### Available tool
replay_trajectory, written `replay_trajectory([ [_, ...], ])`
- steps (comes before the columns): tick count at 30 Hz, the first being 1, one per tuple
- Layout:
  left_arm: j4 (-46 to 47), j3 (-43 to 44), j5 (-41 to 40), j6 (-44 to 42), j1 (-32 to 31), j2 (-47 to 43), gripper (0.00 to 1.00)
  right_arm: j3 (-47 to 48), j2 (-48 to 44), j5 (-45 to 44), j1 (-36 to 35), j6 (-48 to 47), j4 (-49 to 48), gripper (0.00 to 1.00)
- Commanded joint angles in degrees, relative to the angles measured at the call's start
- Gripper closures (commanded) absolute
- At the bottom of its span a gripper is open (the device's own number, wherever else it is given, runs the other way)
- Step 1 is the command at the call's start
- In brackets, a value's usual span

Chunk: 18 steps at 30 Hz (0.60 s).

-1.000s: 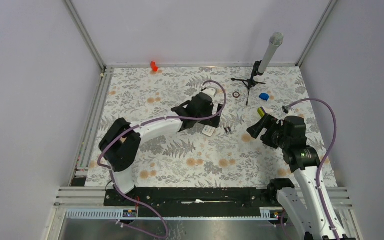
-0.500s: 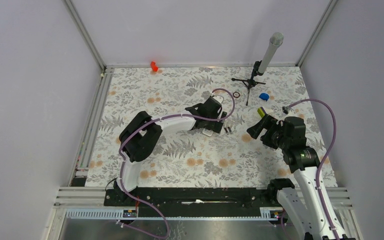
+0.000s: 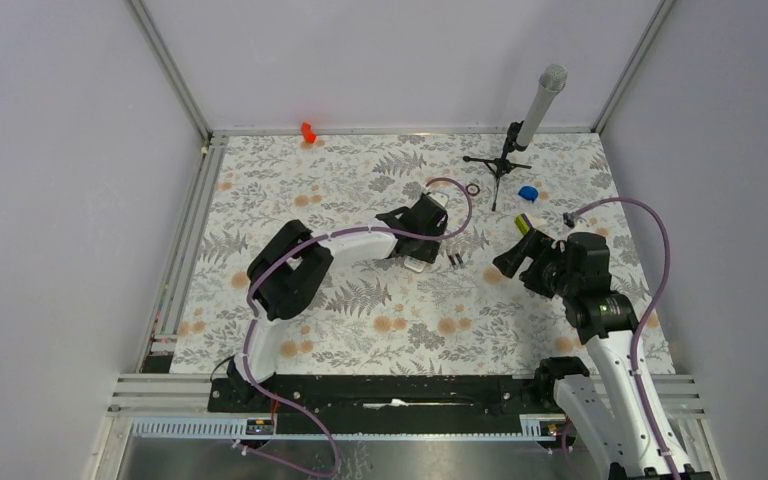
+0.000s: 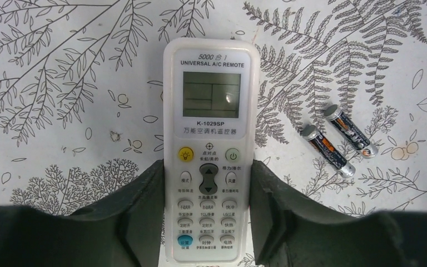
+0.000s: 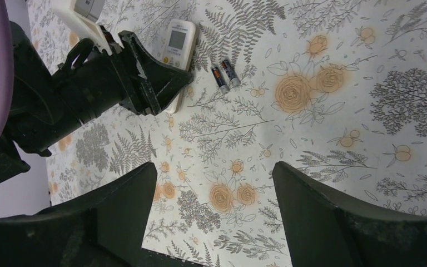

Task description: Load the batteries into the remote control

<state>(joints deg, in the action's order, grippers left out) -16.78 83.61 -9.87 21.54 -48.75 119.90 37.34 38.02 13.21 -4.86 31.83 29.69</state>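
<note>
Table (image 3: 360, 335): a leaf-and-flower printed cloth covers the work surface; both arm bases sit at its 6 o'clock edge.
Left arm (image 3: 340, 245): white links reaching from the base toward 1 o'clock, ending at the table's middle.
Right arm (image 3: 610, 340): rises at the 4 o'clock corner, its wrist turned toward 10 o'clock.
Microphone stand (image 3: 518, 140): a grey microphone on a small black tripod, at 1 o'clock on the table.
Left gripper (image 4: 207, 183): lowered over the handset; its dark fingers (image 4: 139, 211) lie against both long edges of the button end, with no gap seen on either side.
Right gripper (image 5: 214, 183): spread wide and holding nothing, above bare cloth at 3 o'clock of the table's middle.
Remote control (image 4: 210, 111): flat on the cloth at the table's middle, face up; in the left wrist view the display end points to 12 o'clock and the button end sits between the left fingers.
Yellow-green bar (image 3: 522, 224): just beside the right wrist, at its 11 o'clock.
Blue object (image 3: 528, 193): at 5 o'clock of the tripod, near it.
Orange object (image 3: 308, 131): at the table's far edge, 11 o'clock.
Dark ring (image 3: 473, 189): at 7 o'clock of the tripod.
Batteries (image 4: 328, 150): two, lying side by side on the cloth at 3 o'clock of the remote control, near it but apart, each slanted from 10 to 4 o'clock in the left wrist view.
</note>
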Motion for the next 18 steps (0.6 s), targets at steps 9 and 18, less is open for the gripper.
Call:
replay_trajectory([
  [9, 14.4, -8.2, 38.8, 13.5, 12.3, -15.1, 0.76, -6.5, 3.9, 27.8, 0.1, 7.5, -19.6, 0.17],
  [18, 44.3, -19.9, 55.4, 40.4, 17.5, -27.6, 0.76, -12.7, 4.7, 31.5, -2.8, 32.6, -54.1, 0.09],
])
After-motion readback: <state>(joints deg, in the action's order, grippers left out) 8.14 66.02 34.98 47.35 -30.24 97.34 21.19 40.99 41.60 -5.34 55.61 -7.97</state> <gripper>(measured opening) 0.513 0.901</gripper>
